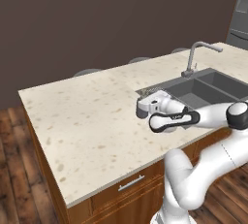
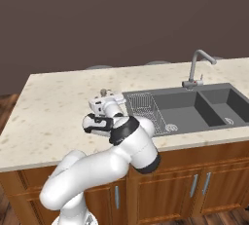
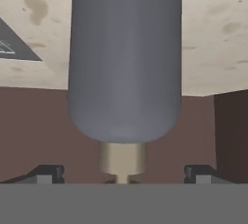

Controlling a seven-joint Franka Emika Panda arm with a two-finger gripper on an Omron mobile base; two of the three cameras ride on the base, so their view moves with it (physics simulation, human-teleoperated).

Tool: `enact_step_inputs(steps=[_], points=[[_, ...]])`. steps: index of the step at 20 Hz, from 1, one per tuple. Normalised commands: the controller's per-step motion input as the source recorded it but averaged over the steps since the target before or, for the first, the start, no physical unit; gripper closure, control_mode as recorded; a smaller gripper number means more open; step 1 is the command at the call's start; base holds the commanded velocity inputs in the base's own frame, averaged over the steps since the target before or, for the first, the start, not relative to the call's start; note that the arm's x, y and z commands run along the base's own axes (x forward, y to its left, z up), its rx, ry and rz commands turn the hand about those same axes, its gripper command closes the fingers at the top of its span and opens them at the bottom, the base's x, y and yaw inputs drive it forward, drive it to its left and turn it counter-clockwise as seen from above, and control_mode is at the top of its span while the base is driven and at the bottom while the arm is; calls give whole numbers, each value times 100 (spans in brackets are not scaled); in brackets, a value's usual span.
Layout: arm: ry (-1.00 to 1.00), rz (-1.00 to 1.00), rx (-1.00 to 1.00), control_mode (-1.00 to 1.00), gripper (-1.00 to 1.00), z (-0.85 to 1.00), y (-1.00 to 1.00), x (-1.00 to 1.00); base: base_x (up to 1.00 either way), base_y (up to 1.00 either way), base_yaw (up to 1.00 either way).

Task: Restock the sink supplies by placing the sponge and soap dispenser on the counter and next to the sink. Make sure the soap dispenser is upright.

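Soap dispenser [image 3: 125,58] was what we saw right in front of our hand camera, a grey-blue bottle with its brownish pump [image 3: 122,162] pointing toward us. Our fingers [image 3: 48,173] stood wide open, one on each side of the pump, and did not touch the bottle. We held nothing. Our hand [image 2: 103,103] hung low over the table [image 1: 82,116], just beside the sink's [image 2: 194,109] left edge.

Hand [image 2: 108,100] low over counter [image 2: 53,102] — just left of sink [image 2: 194,107].
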Motion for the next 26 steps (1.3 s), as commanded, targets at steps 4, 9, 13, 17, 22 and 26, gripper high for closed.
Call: enact_step_inputs(steps=[4, 9, 13, 17, 22, 26], points=[[-9, -2, 0, -100, -100, 38, -8, -31, 0, 0, 0], [-13, -8, 0, -100, -100, 94, -17, -32, 0, 0, 0], [-4, -10, 2, -100, -100, 100, -2, -33, 0, 0, 0], [0, -4, 22, -100, -100, 96, 0, -31, 0, 0, 0], [-6, -1, 55, -100, -100, 57, 0, -41, 0, 0, 0], [-22, -5, 69, -100, -100, 33, 0, -37, 0, 0, 0]])
